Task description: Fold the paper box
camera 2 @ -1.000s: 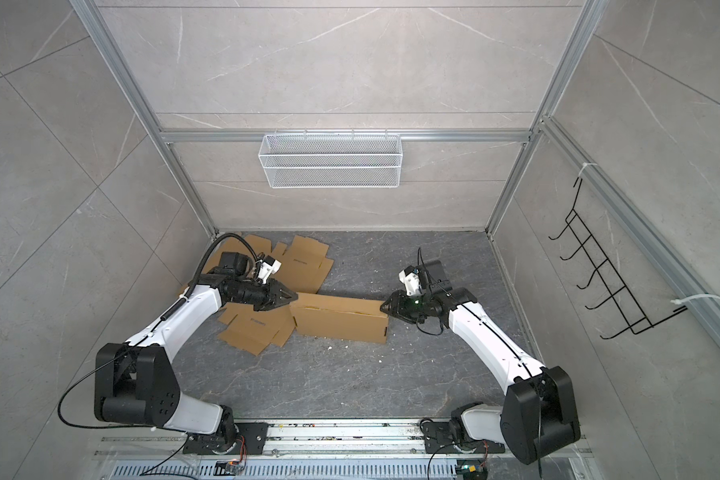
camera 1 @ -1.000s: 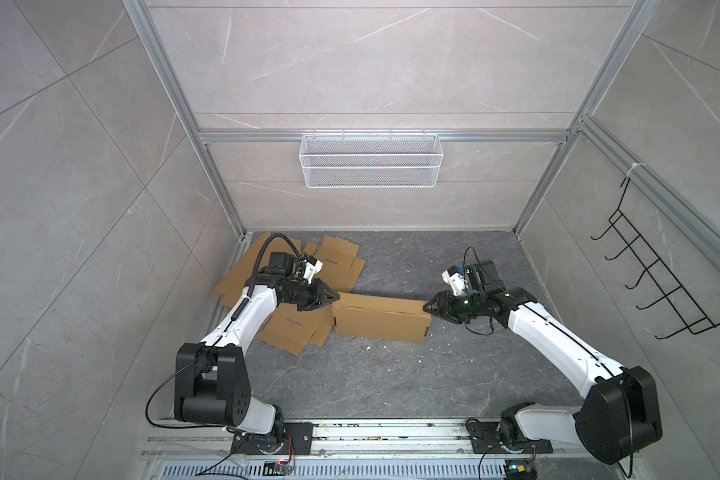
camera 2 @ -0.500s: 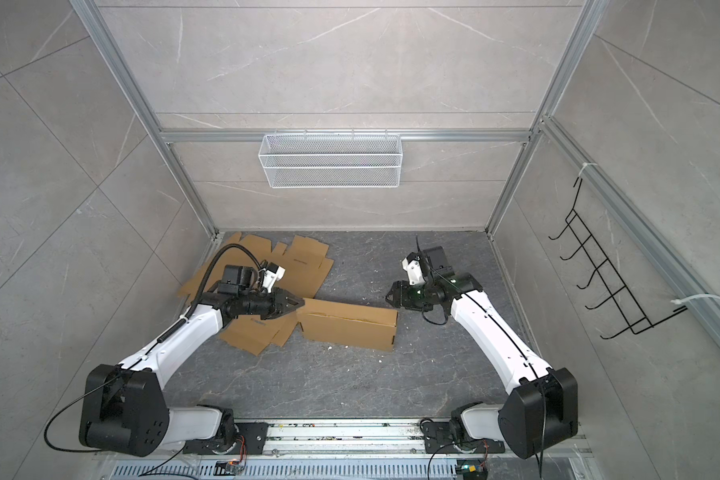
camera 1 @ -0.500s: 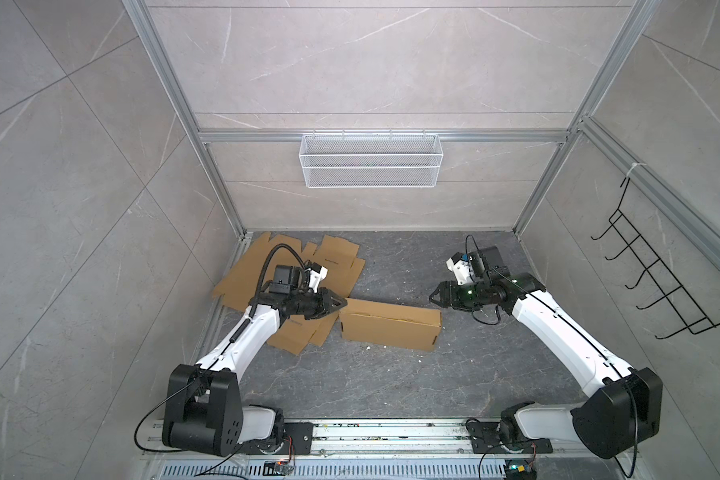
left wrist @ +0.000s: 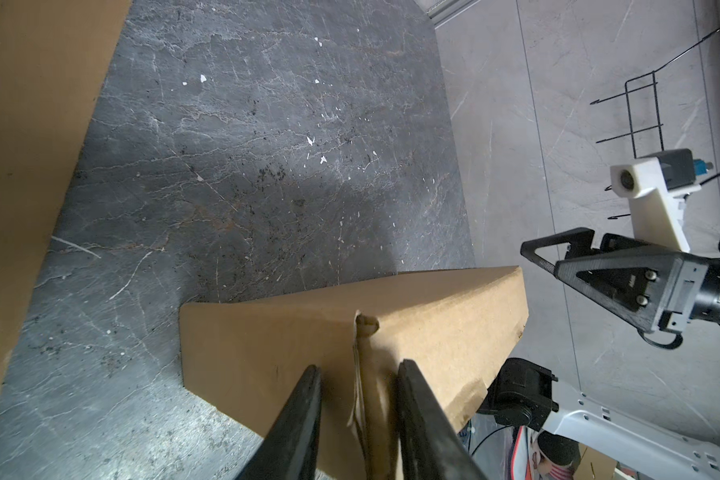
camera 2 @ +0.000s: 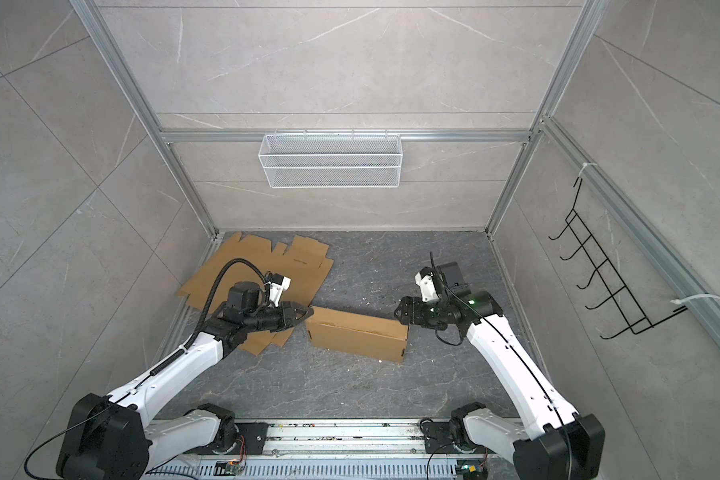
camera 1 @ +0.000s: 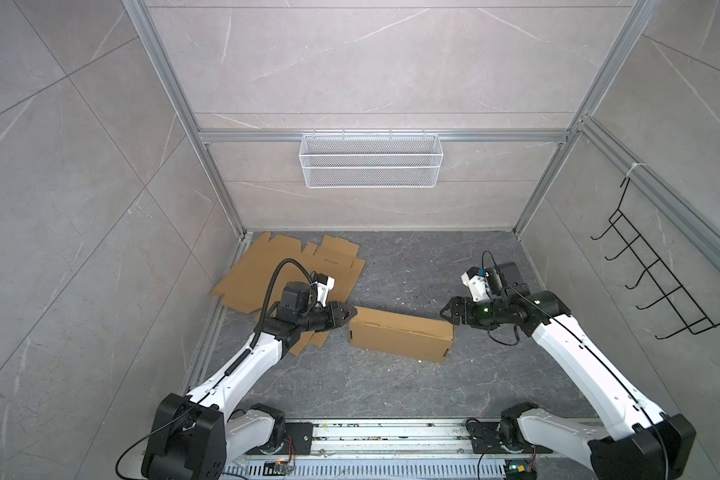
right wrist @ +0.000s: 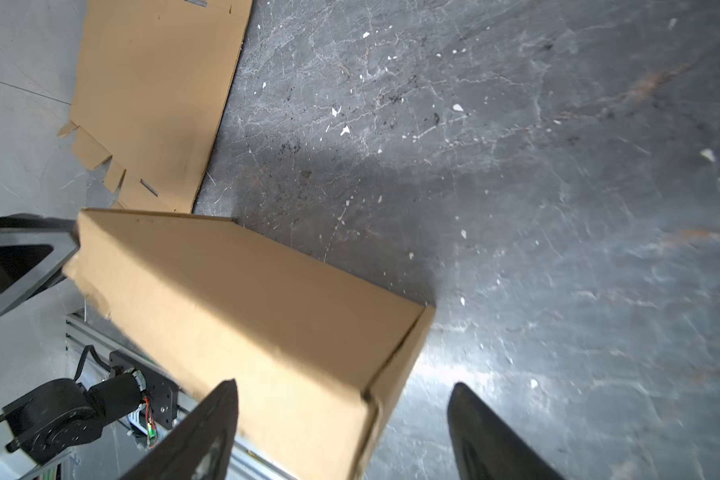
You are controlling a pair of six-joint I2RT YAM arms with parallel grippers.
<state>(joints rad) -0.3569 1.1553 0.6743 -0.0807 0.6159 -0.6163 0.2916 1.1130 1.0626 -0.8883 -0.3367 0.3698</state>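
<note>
- The left gripper (left wrist: 358,365) is standing slightly parted, straddling a flap edge (left wrist: 357,353) on the near end of the paper box (camera 1: 400,338).
- The right gripper (right wrist: 345,383) is gaping wide, released, the box's other end lying just before its fingertips.

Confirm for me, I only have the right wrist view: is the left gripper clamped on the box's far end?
Observer: No. In the left wrist view the left gripper stands with its jaws apart at that end of the box. Only a thin flap edge sits between them, and it is not pinched.
Operator: Is the box airborne or down?
Observer: Down, as far as a top view shows. It lies lengthwise on the table, and no gap shows under it.
</note>
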